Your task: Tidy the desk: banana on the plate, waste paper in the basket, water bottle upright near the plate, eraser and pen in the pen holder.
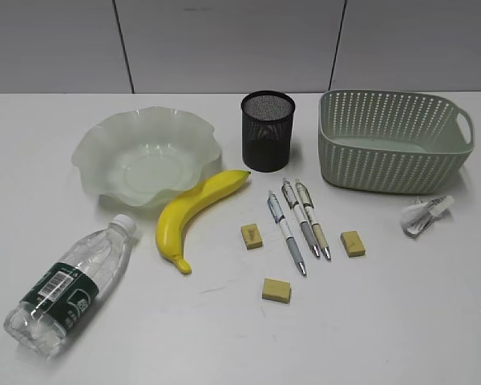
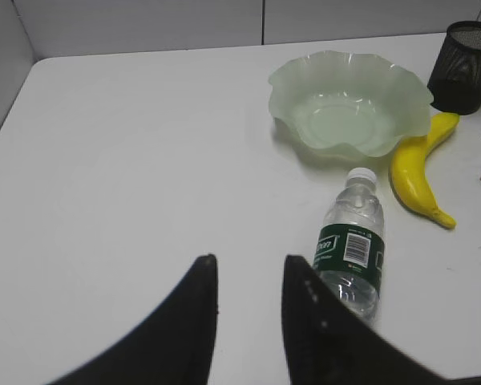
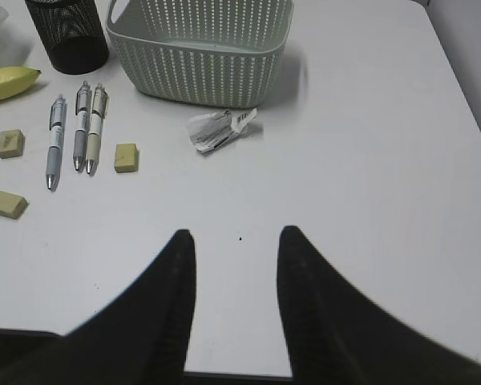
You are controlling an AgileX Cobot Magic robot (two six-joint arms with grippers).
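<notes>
From the exterior view you see the desk with everything laid out and neither arm in sight. The plate sits at the back left, bare inside. The banana lies just in front of it, its upper end close to the plate's rim but not on the plate. The water bottle lies on its side at the front left, cap pointing toward the plate. The pen holder stands upright at the back centre, and the basket stands to its right. Three pens lie side by side in front of the pen holder, with three erasers scattered around their tips. The waste paper lies on the desk just in front of the basket's right corner.

In the left wrist view your left gripper hangs over bare desk with its jaws spread and nothing between them; the bottle lies just to its right, with the plate and banana beyond.

In the right wrist view your right gripper also has its jaws spread, holding nothing, above bare desk. The waste paper lies ahead of it, near the basket's front wall, with the pens and erasers off to the left.
</notes>
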